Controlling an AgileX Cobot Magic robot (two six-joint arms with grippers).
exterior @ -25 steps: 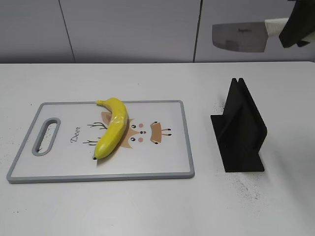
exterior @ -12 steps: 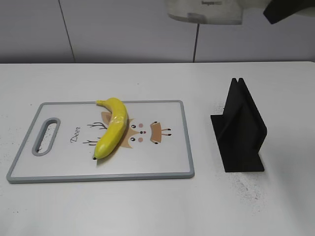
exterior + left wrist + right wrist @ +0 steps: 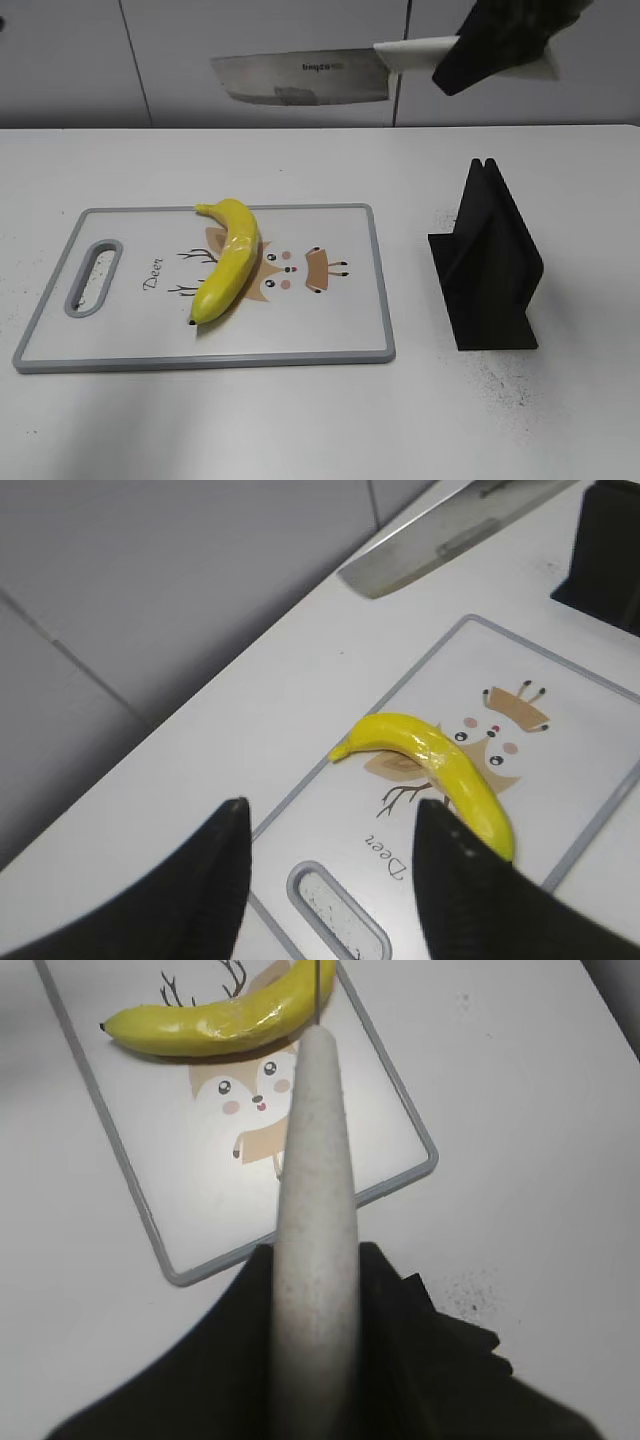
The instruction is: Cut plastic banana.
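The yellow plastic banana [image 3: 229, 259] lies whole on the deer-print cutting board [image 3: 300, 330], about at its middle; it also shows in the left wrist view [image 3: 440, 763] and the right wrist view [image 3: 225, 1015]. My right gripper [image 3: 495, 45] is shut on the pale handle of a cleaver [image 3: 300, 77], holding it high above the table, blade pointing left. In the right wrist view the handle [image 3: 315, 1220] runs between the jaws toward the banana. My left gripper [image 3: 330, 875] is open and empty, above the board's handle end. The blade also shows in the left wrist view [image 3: 440, 545].
A black knife stand [image 3: 490, 260] stands on the white table right of the board. The board's grey handle slot [image 3: 93, 277] is at its left end. A grey panelled wall runs behind the table.
The right gripper has carried the cleaver leftward and a little lower, from above the stand to above the board's far edge. The banana and board have not moved.
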